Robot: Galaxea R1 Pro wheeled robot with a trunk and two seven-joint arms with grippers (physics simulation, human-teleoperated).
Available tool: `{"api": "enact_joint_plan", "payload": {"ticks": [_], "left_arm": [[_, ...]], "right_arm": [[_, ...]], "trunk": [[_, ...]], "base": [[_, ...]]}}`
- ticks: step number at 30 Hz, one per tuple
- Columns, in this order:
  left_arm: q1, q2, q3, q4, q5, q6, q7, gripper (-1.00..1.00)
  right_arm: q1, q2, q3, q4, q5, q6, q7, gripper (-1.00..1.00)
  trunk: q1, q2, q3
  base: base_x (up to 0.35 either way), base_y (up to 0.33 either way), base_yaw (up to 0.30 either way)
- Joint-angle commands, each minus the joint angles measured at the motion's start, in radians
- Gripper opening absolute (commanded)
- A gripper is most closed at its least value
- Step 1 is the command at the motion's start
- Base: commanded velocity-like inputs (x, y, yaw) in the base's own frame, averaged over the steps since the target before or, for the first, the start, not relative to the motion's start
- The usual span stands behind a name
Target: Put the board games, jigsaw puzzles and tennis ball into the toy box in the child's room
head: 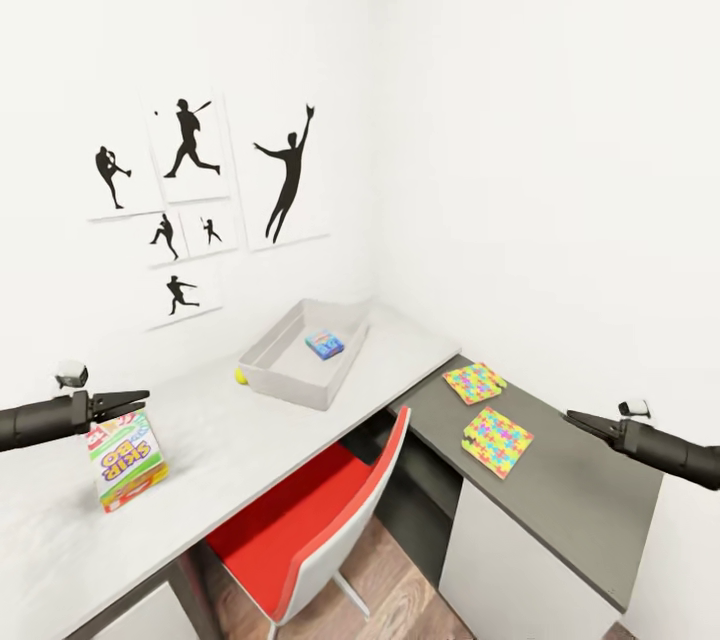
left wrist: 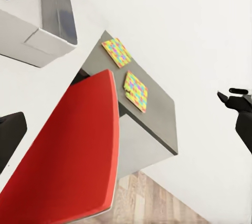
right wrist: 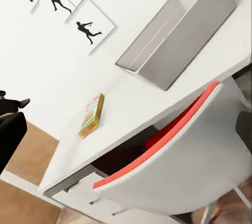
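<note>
1. A red chair [head: 300, 530] stands under the white table [head: 200, 440].
2. The toy box [head: 300, 360] holds a blue game [head: 324, 345]; the ball [head: 240, 377] is touching its wall.
3. Two puzzles [head: 497, 440] lie on the grey desk [head: 570, 500].
4. The left gripper [head: 135, 400], wide open and empty, is above the Skip-Bo game [head: 127, 460].
5. The right gripper [head: 578, 417] is empty; how open, I cannot tell.

The board game box [head: 127, 460] on the white desk [head: 215, 420] reads "SKIP BO".
</note>
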Motion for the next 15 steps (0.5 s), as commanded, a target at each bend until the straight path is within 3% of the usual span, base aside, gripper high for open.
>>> {"api": "enact_joint_plan", "payload": {"ticks": [1, 9, 15], "left_arm": [[0.011, 0.000, 0.000, -0.006, -0.004, 0.011, -0.007, 1.00], [0.031, 0.004, 0.005, -0.023, -0.002, 0.011, -0.007, 1.00], [0.033, 0.005, 0.005, -0.025, -0.001, 0.011, -0.007, 1.00]], "right_arm": [[0.006, 0.002, -0.002, 0.007, -0.008, -0.006, 0.003, 1.00], [0.064, 0.028, -0.001, 0.014, -0.069, -0.070, 0.006, 1.00], [0.104, 0.051, -0.001, 0.012, -0.089, -0.093, 0.007, 1.00]], "trunk": [[0.001, -0.002, -0.001], [0.001, -0.002, 0.010], [0.001, -0.002, 0.019]], "base": [[-0.027, 0.000, -0.194], [-0.011, 0.000, -0.187], [-0.002, 0.000, -0.174]]}}
